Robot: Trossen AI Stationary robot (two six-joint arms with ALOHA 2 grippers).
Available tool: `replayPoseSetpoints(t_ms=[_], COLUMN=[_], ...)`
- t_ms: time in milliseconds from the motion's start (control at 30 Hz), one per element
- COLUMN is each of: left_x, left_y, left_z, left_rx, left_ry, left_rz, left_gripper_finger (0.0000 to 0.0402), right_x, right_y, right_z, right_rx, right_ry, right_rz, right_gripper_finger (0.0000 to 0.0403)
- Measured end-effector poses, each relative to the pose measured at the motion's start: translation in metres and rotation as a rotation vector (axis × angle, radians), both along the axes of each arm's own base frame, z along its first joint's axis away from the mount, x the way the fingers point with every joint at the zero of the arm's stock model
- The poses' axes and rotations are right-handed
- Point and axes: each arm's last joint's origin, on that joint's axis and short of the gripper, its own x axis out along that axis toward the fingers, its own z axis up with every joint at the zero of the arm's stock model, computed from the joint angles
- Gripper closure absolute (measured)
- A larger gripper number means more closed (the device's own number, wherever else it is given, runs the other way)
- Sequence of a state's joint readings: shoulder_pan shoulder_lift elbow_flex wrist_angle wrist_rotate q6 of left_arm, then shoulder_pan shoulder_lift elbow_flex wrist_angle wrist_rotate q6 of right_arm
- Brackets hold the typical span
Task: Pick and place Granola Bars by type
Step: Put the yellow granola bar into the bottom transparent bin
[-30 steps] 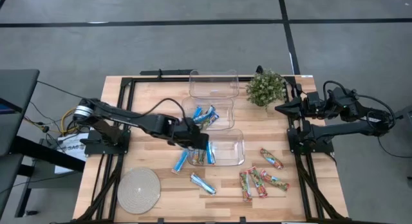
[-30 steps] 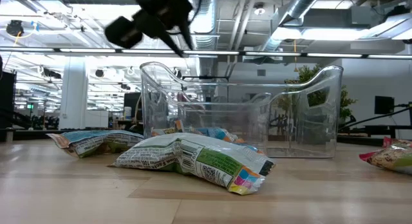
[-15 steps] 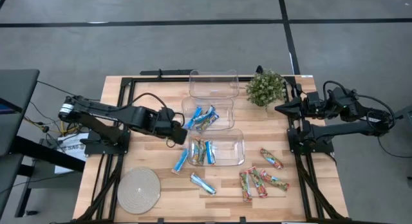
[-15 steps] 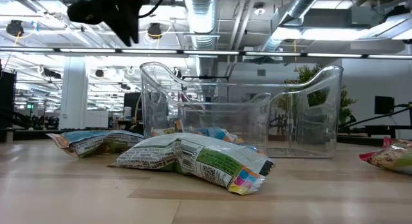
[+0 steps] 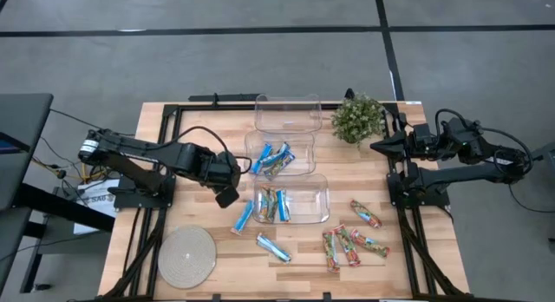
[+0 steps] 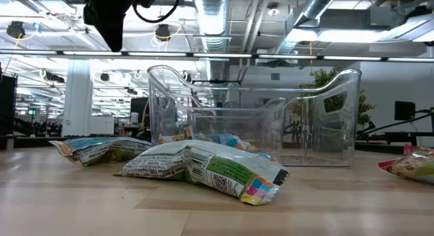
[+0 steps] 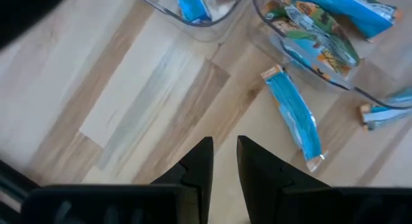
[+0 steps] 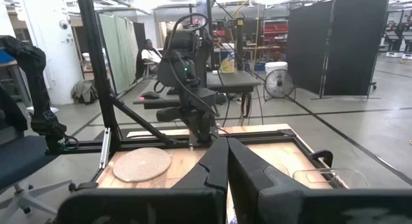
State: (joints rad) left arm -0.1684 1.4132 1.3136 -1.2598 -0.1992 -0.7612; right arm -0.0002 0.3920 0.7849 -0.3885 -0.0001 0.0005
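Left gripper (image 5: pixel 226 196) pulls back from the front bin (image 5: pixel 323 211), empty-handed!

It was over that bin a second ago; now it hangs left of it, fingers (image 7: pixel 201 165) nearly closed on nothing, so a drop looks done. Beside it lies a blue bar (image 5: pixel 244 217) on the bench (image 5: pixel 156 163). Front bin holds tan and blue bars, middle bin (image 5: pixel 305 142) blue ones, back bin (image 5: pixel 286 113) looks empty. Red-green bars (image 5: pixel 351 243) wait right. Right gripper (image 5: pixel 378 146) parked, fingers together.

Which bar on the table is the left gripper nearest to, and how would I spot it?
Start from the clear bin closest to the table's front edge. Just outside its left wall lies a bright blue bar, alone on bare wood beside the left gripper. Unlike its neighbours in the bin, it lies loose, and another loose blue bar lies nearer the front.
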Motion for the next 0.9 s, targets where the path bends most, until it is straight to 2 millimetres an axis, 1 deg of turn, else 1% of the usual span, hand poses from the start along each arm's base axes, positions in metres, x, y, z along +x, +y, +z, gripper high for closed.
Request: replayPoseSetpoints(t_ms=[133,267,433,600,800,900], left_x=[0.001,0.006,0.012,0.018,0.016,0.016], left_y=[0.0,-0.001,-0.003,-0.014,-0.028,-0.037], left_z=[0.0,0.001,0.001,-0.002,-0.016,-0.02], left_rx=[-0.012,-0.011,-0.052,-0.063,-0.086,-0.108], left_ry=[-0.01,-0.066,-0.12,-0.147,-0.082,-0.091], left_rz=[0.008,-0.001,0.065,0.071,0.068,0.045], left_gripper_finger=[0.034,0.034,0.034,0.034,0.034,0.034], right_x=[0.0,0.0,0.0,0.0,0.0,0.0], right_y=[0.0,0.0,0.0,0.0,0.0,0.0], right_z=[0.0,0.0,0.0,0.0,0.0,0.0], right_rx=[0.0,0.0,0.0,0.0,0.0,0.0], right_ry=[0.0,0.0,0.0,0.0,0.0,0.0], right_rz=[0.0,0.0,0.0,0.0,0.0,0.0], right_gripper_finger=[0.0403,0.0403,0.0403,0.0403,0.0403,0.0403])
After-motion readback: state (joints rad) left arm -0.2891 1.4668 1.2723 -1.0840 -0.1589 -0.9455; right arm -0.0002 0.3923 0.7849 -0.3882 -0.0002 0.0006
